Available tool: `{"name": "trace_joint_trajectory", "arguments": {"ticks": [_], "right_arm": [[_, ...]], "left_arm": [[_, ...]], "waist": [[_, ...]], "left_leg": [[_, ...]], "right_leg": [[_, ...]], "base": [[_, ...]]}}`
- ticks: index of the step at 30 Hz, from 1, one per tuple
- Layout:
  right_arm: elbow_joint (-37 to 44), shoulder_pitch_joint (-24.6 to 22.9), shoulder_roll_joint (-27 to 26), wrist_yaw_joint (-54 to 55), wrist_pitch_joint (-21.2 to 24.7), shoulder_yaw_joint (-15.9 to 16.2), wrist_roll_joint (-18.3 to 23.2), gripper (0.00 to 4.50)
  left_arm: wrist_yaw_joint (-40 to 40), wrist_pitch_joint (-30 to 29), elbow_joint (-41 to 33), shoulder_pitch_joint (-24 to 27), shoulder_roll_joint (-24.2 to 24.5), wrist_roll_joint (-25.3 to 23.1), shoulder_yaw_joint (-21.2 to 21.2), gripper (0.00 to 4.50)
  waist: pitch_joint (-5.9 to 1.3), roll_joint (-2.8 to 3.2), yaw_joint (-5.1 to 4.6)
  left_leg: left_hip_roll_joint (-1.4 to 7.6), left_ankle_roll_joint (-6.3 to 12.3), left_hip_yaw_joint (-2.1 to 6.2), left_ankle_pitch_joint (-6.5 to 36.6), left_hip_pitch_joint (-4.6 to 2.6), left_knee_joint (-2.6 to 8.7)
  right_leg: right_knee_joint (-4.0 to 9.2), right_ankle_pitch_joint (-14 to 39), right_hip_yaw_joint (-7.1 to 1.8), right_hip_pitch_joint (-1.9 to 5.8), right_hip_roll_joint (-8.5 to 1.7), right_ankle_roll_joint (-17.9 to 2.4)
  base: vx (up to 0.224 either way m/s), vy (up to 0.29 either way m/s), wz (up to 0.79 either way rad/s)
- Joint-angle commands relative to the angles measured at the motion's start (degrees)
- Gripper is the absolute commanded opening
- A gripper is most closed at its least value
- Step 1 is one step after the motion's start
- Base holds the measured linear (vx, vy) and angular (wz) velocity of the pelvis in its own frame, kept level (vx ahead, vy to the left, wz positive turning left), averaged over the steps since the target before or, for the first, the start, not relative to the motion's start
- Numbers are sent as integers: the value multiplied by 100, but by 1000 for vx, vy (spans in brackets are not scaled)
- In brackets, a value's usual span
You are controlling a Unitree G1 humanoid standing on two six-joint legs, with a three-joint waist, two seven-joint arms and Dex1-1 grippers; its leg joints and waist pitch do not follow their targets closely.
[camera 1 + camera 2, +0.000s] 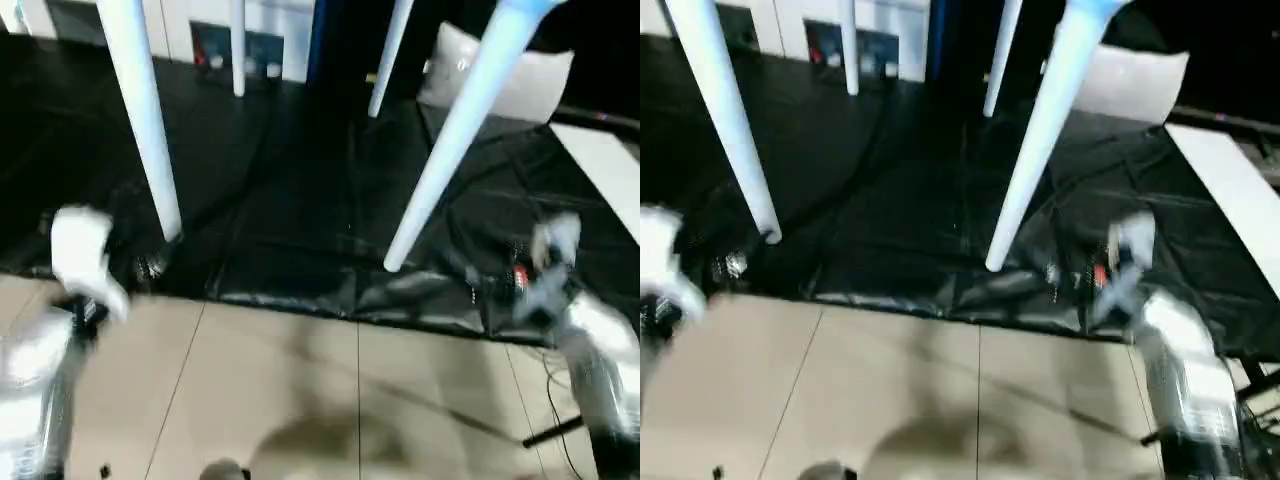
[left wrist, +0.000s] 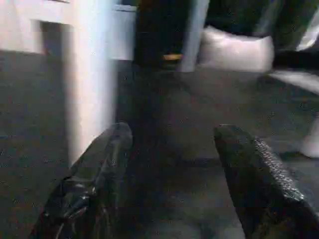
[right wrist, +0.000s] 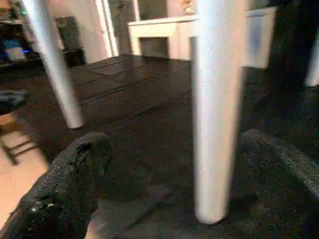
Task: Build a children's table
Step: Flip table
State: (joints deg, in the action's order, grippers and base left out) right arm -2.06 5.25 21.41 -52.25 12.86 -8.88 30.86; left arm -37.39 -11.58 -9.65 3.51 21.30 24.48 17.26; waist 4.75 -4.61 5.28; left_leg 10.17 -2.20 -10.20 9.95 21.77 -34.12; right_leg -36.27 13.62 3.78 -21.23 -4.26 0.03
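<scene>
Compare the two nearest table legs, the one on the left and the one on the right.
The left leg and the right leg slant about equally, each with its foot toward the middle. The left leg's foot stands near the mat's front edge; the right leg's stands about as near. Both are white, tapered tubes with feet down on the black mat.

Four white tapered table legs are seen standing on a black sheet over a table top: the near left leg (image 1: pixel 725 115), the near right leg (image 1: pixel 1040 130), and two far legs (image 1: pixel 848 45) (image 1: pixel 1002 55) behind them. A grey-white cushion (image 1: pixel 1135 85) is set at the sheet's far right. The right gripper (image 1: pixel 1120 265) is blurred, possibly just beside the near right leg's foot. Beige floor tiles (image 1: pixel 900 390) are laid nearer.
</scene>
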Motion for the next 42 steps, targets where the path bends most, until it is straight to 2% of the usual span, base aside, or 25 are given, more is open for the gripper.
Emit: {"name": "trace_joint_trajectory", "arguments": {"ticks": [1,2,4,5,6,7,9,10,11,15,16,18,19,20,21,22,23,24,27,29,31,33,36,37,42], "right_arm": [[285,-230,85,-183,202,298,35,450],[383,-383,128,-308,268,484,-40,450],[425,-604,175,-541,423,845,-167,450],[425,-604,175,-541,423,845,-167,450],[382,-701,225,-666,470,1087,-310,450],[377,-721,236,-686,479,1134,-342,450],[-18,-691,174,-640,299,1473,-763,450],[-515,-568,64,-422,107,1819,-1235,450],[-515,-568,64,-422,107,1819,-1235,450],[-1869,-183,-358,204,-131,2517,-2112,450],[-1869,-183,-358,204,-131,2517,-2112,450],[-2899,42,-753,818,-265,2790,-2549,450],[-3264,103,-897,1021,-298,2860,-2665,450],[-3760,200,-1090,1452,-359,2830,-2783,450],[-3847,219,-1124,1543,-364,2807,-2790,450],[-4561,385,-1387,2383,-435,2561,-2839,450],[-4954,471,-1504,2996,-424,2332,-2802,450],[-5111,506,-1546,3257,-411,2227,-2776,450],[-5779,552,-1657,4197,-408,1738,-2555,450],[-6128,571,-1682,4518,-324,1494,-2386,450],[-6448,608,-1695,4886,-179,1223,-2212,450],[-6775,732,-1732,4836,76,1227,-2234,450],[-6967,788,-1787,4842,-38,1156,-2282,450],[-7070,852,-1815,4727,-36,1088,-2283,450],[-7303,1053,-1941,4614,217,924,-2281,450]], "left_arm": [[-494,-211,-341,288,62,330,-275,341],[-775,-325,-484,542,156,422,-481,351],[-1289,-530,-608,992,356,506,-911,374],[-1289,-530,-608,992,356,506,-911,381],[-1530,-627,-586,1181,483,456,-1161,387],[-1573,-651,-580,1216,508,447,-1208,396],[-1659,-565,-126,1234,603,-15,-1611,418],[-1491,-315,530,1085,584,-635,-1945,424],[-1491,-315,530,1085,584,-635,-1945,424],[-778,-132,2136,567,447,-1644,-2548,442],[-778,-132,2136,567,447,-1644,-2548,442],[-243,-283,3171,232,63,-1712,-2596,442],[-84,-358,3534,108,-60,-1741,-2642,442],[171,-394,4021,-60,-258,-1784,-2612,442],[225,-390,4108,-91,-296,-1787,-2596,442],[674,-297,4835,-352,-623,-1780,-2390,442],[1024,-205,5242,-489,-814,-1732,-2196,442],[1177,-162,5406,-546,-890,-1708,-2109,442],[2081,-72,6154,-805,-1103,-1768,-1848,442],[2445,-30,6492,-919,-1178,-1836,-1815,442],[2707,0,6808,-990,-1292,-1790,-1726,442],[2875,43,7141,-1076,-1374,-1832,-1704,442],[2894,140,7394,-1139,-1462,-1889,-1704,442],[2921,94,7578,-1191,-1539,-1921,-1718,442],[3093,123,7925,-1294,-1684,-2009,-1695,442]], "waist": [[-183,187,-35],[-208,162,-37],[-136,209,-53],[-97,227,-61],[-78,231,-76],[-96,230,-72],[-52,244,-77],[-45,260,-86],[-80,257,-111],[-99,273,-139],[-151,270,-140],[-173,263,-189],[-211,231,-222],[-248,211,-214],[-242,225,-221],[-270,190,-211],[-276,172,-246],[-289,168,-246],[-266,190,-238],[-219,201,-234],[-216,195,-241],[-222,191,-247],[-228,181,-233],[-263,188,-237],[-282,215,-245]], "left_leg": [[377,-389,215,2946,-182,597],[373,-395,226,2919,-190,586],[376,-367,239,2942,-175,618],[376,-373,244,3019,-180,640],[374,-407,244,3146,-215,650],[371,-376,256,2973,-207,661],[380,-343,240,2834,-196,691],[383,-366,229,2701,-199,693],[364,-388,217,2607,-213,674],[361,-388,196,2372,-211,663],[377,-349,207,2086,-180,646],[365,-281,185,1648,-129,628],[347,-206,143,1442,-161,574],[353,-90,140,1122,-133,545],[351,-42,133,972,-122,535],[368,122,133,738,-107,511],[349,195,102,546,-139,497],[344,204,108,540,-137,495],[398,180,102,965,-149,521],[420,-23,121,1627,-192,575],[418,-158,141,1960,-223,584],[414,-187,143,1971,-201,579],[425,-159,156,1865,-162,592],[436,-145,157,1786,-165,585],[425,6,138,1557,-152,567]], "right_leg": [[722,2675,-342,4,-468,-709],[732,2733,-342,20,-479,-668],[774,2887,-370,-6,-481,-591],[790,3015,-372,-18,-481,-561],[820,3191,-368,-30,-481,-514],[813,3047,-378,-2,-481,-510],[819,2813,-394,-40,-466,-533],[811,2606,-405,-47,-481,-556],[774,2444,-401,-27,-464,-571],[690,1764,-403,-19,-455,-815],[627,1320,-410,58,-500,-962],[560,643,-386,97,-468,-1135],[532,319,-386,78,-474,-1301],[488,-79,-381,146,-502,-1438],[469,-273,-379,143,-499,-1494],[434,-626,-370,197,-520,-1555],[426,-815,-365,152,-487,-1666],[422,-797,-360,177,-498,-1710],[486,-232,-367,187,-523,-1625],[591,685,-377,148,-537,-1430],[640,1215,-389,128,-545,-1290],[660,1302,-399,117,-546,-1224],[665,1338,-397,129,-578,-1153],[643,1231,-394,141,-579,-1166],[621,935,-389,140,-578,-1258]], "base": [[0,0,0],[0,0,0],[0,0,0],[0,0,0],[0,0,0],[0,0,0],[0,0,0],[0,0,0],[0,0,0],[0,0,0],[0,0,0],[62,-16,-2],[62,-14,-2],[0,0,0],[0,0,0],[0,0,0],[0,0,0],[0,0,0],[0,0,0],[0,0,0],[0,0,0],[0,0,0],[0,0,0],[0,0,0],[0,0,0]]}}
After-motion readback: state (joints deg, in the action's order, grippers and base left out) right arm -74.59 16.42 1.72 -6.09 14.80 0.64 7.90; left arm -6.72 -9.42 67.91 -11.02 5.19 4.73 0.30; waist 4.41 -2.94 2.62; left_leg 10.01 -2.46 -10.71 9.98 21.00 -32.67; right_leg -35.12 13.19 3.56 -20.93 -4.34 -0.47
